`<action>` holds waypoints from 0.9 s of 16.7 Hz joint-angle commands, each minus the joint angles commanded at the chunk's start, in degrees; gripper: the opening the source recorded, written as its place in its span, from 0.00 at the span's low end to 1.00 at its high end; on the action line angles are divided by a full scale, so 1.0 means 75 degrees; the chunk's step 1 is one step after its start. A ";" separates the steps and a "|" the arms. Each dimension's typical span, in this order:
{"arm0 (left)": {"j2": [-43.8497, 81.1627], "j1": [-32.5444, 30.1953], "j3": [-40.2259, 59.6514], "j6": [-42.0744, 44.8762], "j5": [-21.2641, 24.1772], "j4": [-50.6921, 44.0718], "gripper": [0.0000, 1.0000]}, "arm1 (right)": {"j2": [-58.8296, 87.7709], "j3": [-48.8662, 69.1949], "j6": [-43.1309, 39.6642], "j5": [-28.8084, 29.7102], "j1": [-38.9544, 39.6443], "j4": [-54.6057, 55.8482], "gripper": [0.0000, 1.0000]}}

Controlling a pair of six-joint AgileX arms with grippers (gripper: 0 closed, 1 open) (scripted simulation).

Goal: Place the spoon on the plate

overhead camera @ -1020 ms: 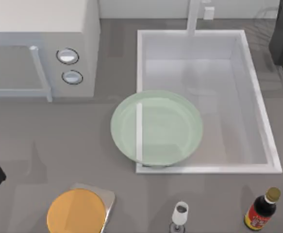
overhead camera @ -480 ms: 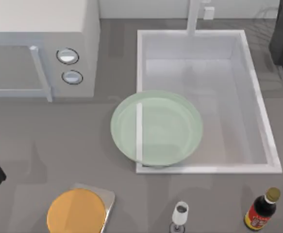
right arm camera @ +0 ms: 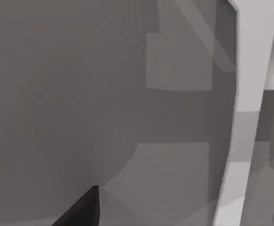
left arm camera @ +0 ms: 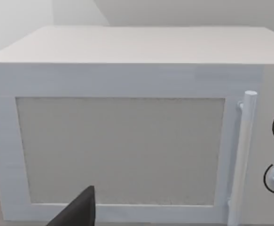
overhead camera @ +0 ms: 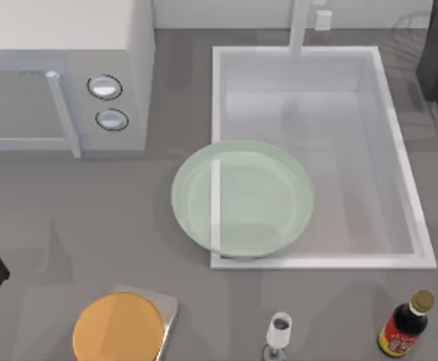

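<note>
Plate (overhead camera: 260, 199): large, round, pale green, translucent (sink edge shows through it), shallow rim, lying flat, straddling sink's (overhead camera: 406, 173) front-left corner, partly over grey tabletop (overhead camera: 91, 226).

Grey surface (overhead camera: 91, 226) carries microwave (overhead camera: 61, 68) top-left; sink (overhead camera: 399, 188) set in at right; plate (overhead camera: 241, 197) straddling sink's left rim; orange disc (overhead camera: 118, 328) on board (overhead camera: 166, 307), glass (overhead camera: 279, 335), sauce bottle (overhead camera: 405, 323) along near edge.

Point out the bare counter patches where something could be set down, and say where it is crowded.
Bare grey counter lies between the microwave and the orange disc, left of the plate. Another patch sits below the sink rim, between the small glass and the sauce bottle. The plate overhangs the sink's lower left corner, so it is crowded there.
</note>
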 joint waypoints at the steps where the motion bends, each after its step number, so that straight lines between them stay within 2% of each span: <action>1: 0.0000 0.0000 0.0000 0.0000 0.0000 0.0000 1.00 | 0.0077 -0.0079 -0.0002 0.0000 -0.0002 0.0126 1.00; 5: 0.0000 0.0000 0.0000 0.0000 0.0000 0.0000 1.00 | 0.0104 -0.0106 -0.0003 0.0000 -0.0003 0.0170 1.00; 15: 0.0000 0.0000 0.0000 0.0000 0.0000 0.0000 1.00 | 0.0104 -0.0106 -0.0003 0.0000 -0.0003 0.0170 0.25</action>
